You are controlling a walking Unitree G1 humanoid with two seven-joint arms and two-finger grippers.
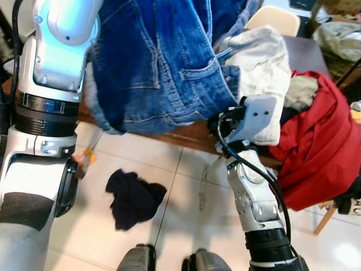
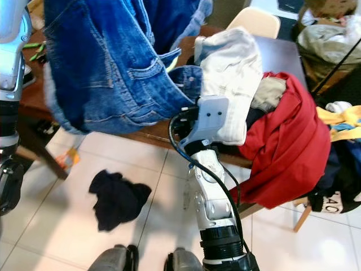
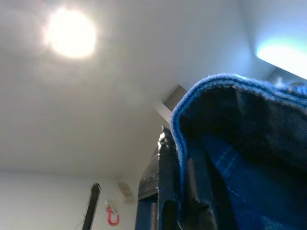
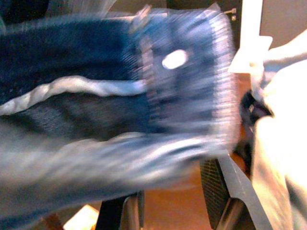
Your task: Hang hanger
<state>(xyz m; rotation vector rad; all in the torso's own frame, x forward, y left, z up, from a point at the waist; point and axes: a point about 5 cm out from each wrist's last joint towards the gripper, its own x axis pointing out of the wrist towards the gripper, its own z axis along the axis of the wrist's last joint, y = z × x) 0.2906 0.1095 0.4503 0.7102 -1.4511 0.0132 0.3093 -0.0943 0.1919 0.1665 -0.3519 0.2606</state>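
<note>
R wrist view | jeans (image 4: 120, 76) betw. R end effector (image 4: 187, 201) fingers, apart | L: can't tell

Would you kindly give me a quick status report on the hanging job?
Left gripper raised, shut on blue denim jeans. Right gripper at the jeans' waistband, fingers open. No hanger seen. Red garment and cream garment heaped on dark wooden table.

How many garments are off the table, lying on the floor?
1: a dark garment crumpled on the floor tiles, just ahead of the robot's feet, below the blue jeans. More may lie hidden behind the arms or jeans.
</note>
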